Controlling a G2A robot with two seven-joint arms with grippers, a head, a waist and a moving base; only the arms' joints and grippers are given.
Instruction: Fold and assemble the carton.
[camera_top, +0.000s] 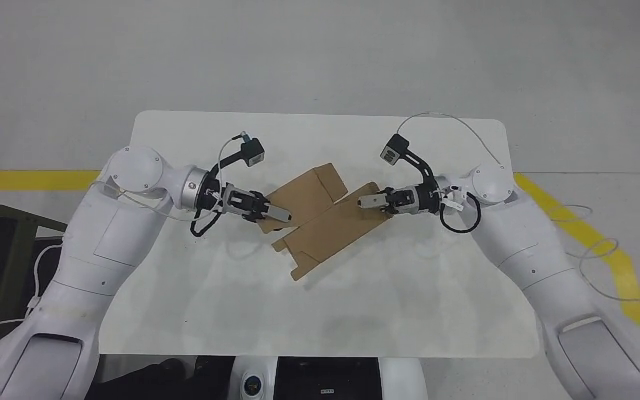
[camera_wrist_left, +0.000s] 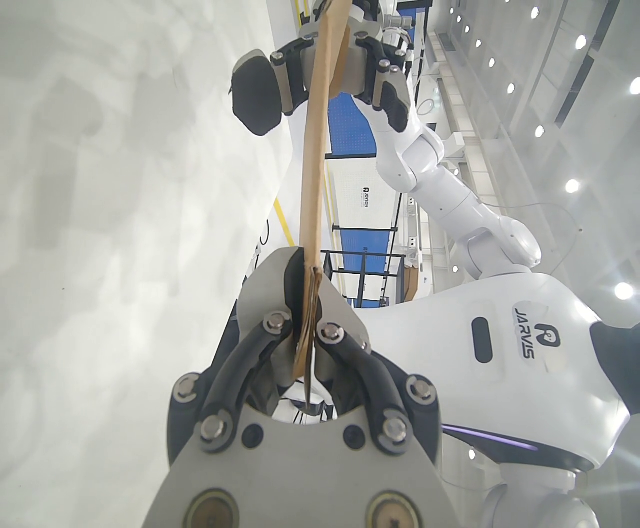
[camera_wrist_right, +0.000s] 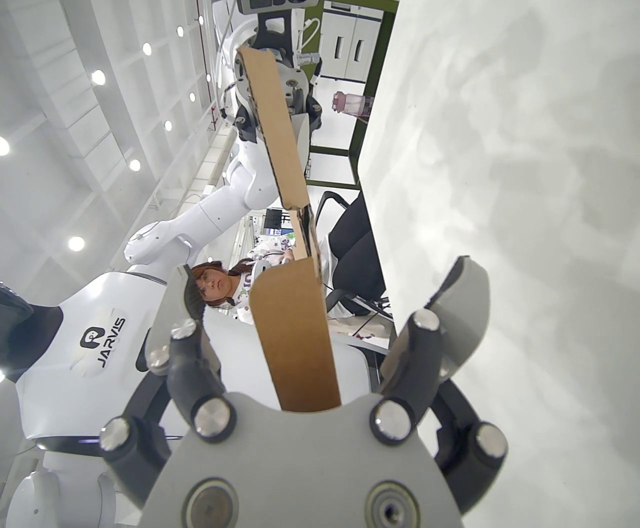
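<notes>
A flat, unfolded brown carton (camera_top: 325, 215) is held up over the middle of the white table (camera_top: 200, 290). My left gripper (camera_top: 276, 213) is shut on the carton's edge, and in the left wrist view (camera_wrist_left: 306, 295) the cardboard (camera_wrist_left: 312, 165) runs edge-on away from the jaws. At the opposite end, my right gripper (camera_top: 366, 200) is open. In the right wrist view (camera_wrist_right: 325, 290) a carton flap (camera_wrist_right: 295, 340) stands between its spread fingers (camera_wrist_right: 186, 295) without touching either one. The left wrist view shows that right gripper (camera_wrist_left: 330, 70) straddling the far end.
The table's bare surface surrounds the carton on all sides. A yellow floor line (camera_top: 40, 180) runs past both short ends of the table. A black chair (camera_wrist_right: 355, 240) stands off the table's edge.
</notes>
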